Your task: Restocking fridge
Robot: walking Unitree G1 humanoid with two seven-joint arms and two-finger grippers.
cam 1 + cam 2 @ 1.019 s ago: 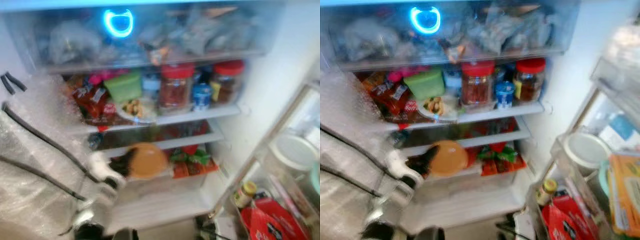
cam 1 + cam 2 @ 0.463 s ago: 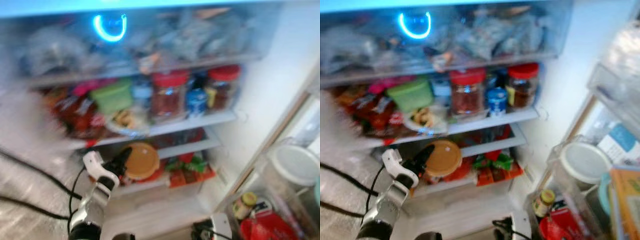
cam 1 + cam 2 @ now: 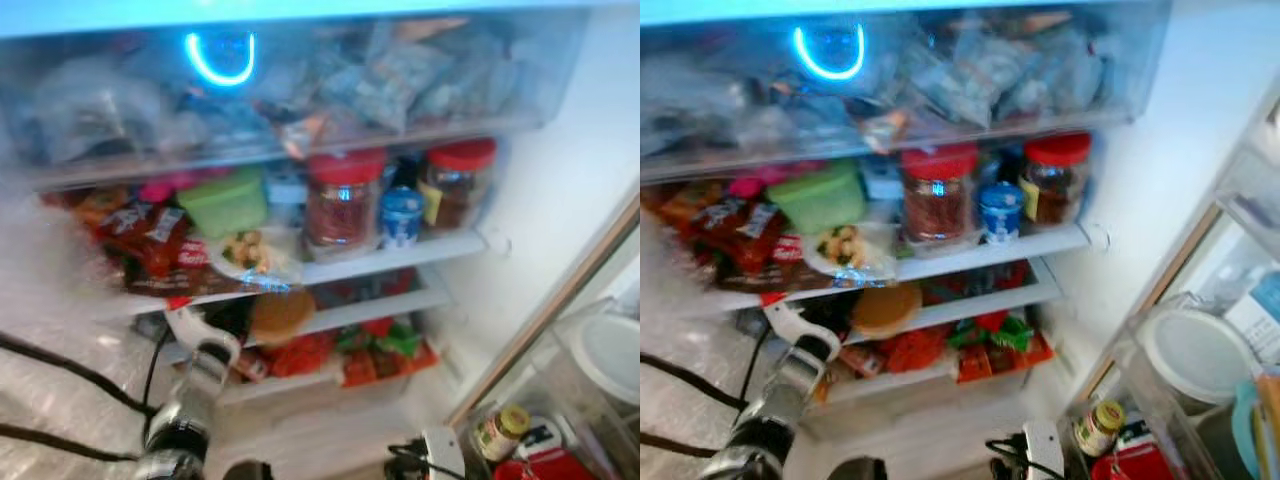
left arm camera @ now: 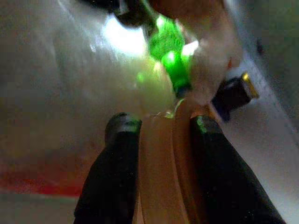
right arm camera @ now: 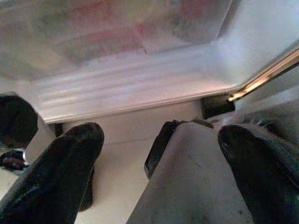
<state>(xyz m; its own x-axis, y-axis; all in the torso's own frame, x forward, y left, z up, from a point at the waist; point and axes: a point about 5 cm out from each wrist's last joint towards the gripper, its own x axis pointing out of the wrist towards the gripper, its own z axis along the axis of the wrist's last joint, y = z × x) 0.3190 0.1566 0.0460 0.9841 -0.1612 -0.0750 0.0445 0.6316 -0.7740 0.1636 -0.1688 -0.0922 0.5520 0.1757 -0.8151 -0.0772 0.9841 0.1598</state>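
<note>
A round tan-orange container [image 3: 282,312] sits on edge in the fridge, at the front of the narrow middle shelf [image 3: 400,302] under the jar shelf. My left gripper [image 3: 243,320] reaches in from the lower left and is shut on it. In the left wrist view the two black fingers [image 4: 117,172] press either side of the container's rim [image 4: 161,177], with a green packet [image 4: 170,51] just beyond. My right gripper [image 5: 159,154] is open, its fingers wide apart, low in front of the fridge's bottom drawer [image 5: 131,84].
Two red-lidded jars [image 3: 345,200], a blue can [image 3: 402,216], a green tub [image 3: 228,203] and a packet of food [image 3: 250,252] crowd the shelf above. Red and green packets [image 3: 380,345] lie below. The door rack at right holds a white-lidded tub [image 3: 610,345] and a small jar [image 3: 497,432].
My left arm has pushed the tan container deeper into the fridge, at the narrow middle shelf. The camera has shifted a little.
</note>
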